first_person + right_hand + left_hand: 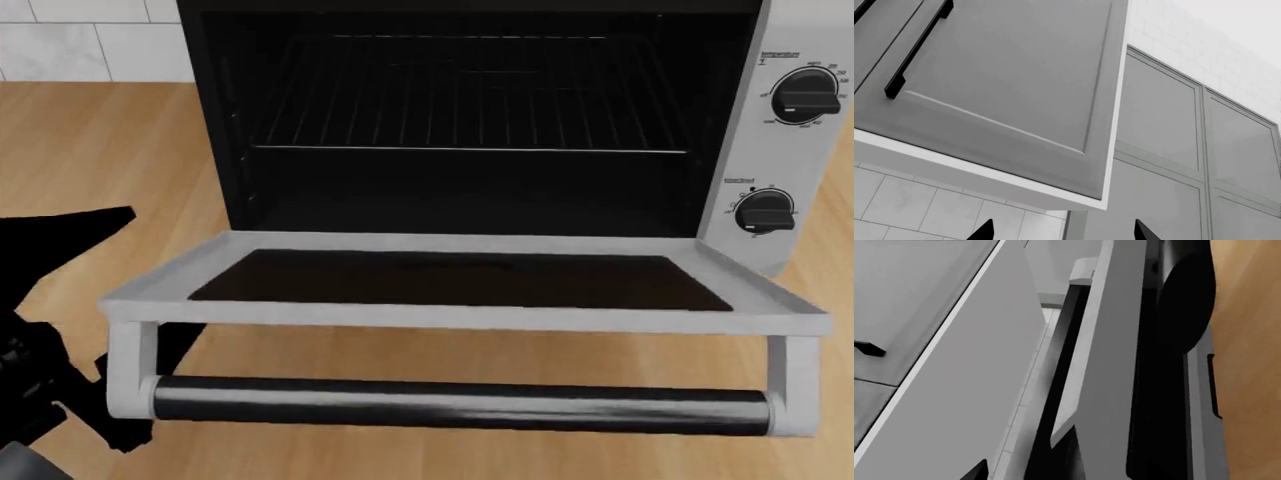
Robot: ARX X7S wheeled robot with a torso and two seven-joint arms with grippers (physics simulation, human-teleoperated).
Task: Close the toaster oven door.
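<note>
- The wide silver-grey toaster oven door (461, 278) with its dark glass pane hangs fully open, lying roughly level in front of the boxy silver-grey toaster oven (747, 150) on the wooden counter (94, 150); closing has, by the look of it, not begun.
- Its long dark cylindrical bar handle (461, 403) on silver brackets faces the robot, untouched.
- Left to do, I judge: get under or onto the door and swing it up until shut.
- The black oven cavity holds only a wire rack (467, 100); nothing sits on it.
- Left gripper (60, 340): a dark shape beside the door's left end; whether its fingers are apart or together, I cannot tell.
- Right gripper (1062, 231): fingertips apart, holding nothing, pointed up at grey wall cabinets (1007, 85).
</note>
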